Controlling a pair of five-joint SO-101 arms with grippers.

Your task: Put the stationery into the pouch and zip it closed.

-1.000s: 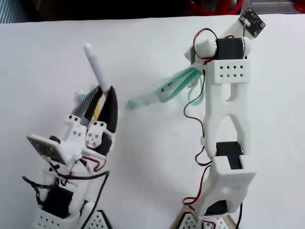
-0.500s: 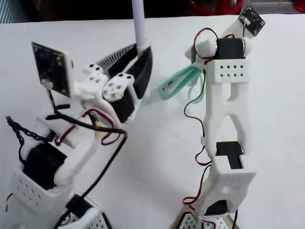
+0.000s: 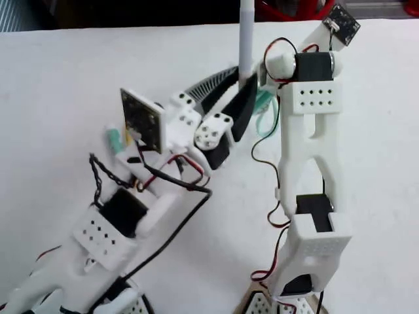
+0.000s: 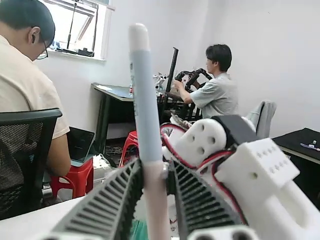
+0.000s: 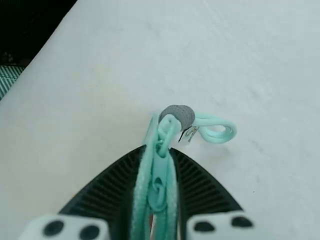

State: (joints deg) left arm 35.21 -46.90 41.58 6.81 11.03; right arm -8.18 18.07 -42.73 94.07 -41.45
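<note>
Both arm bases sit at the near edge of the white table (image 3: pixel 65 78). The left arm (image 3: pixel 124 222) runs from the near left corner on a slant toward the middle. A small teal item (image 3: pixel 114 139) lies on the table just beside it, partly hidden, and its kind cannot be told.

The left gripper (image 3: pixel 241 85) is up off the table, with its jaws clamped on a pen (image 3: pixel 246 39). The pen is white and pale blue. It sticks out well past the fingertips and points toward the far edge. In the left wrist view the left gripper (image 4: pixel 154 170) has its ribbed fingers (image 4: pixel 117 197) pressed on both sides of the pen (image 4: pixel 142 90), low on the barrel, with the rounded end free above.

The right arm (image 3: pixel 308 150) runs straight from the near edge toward the far side, with its wrist bent down over the pouch (image 3: pixel 263 99). The pouch is mint green. It is held under that wrist, and only a bit of it shows beside the left gripper's black finger. Whether pen or gripper touches the pouch cannot be told.

In the right wrist view the right gripper (image 5: pixel 161 150) has its jaws closed on the pouch (image 5: pixel 156 200), which is pinched thin between them. The grey end of the zip (image 5: pixel 177 116) sits just past the fingertips. The mint pull loop (image 5: pixel 216 132) sticks out next to it.

A red object (image 3: pixel 288 10) sits beyond the far edge of the table.
</note>
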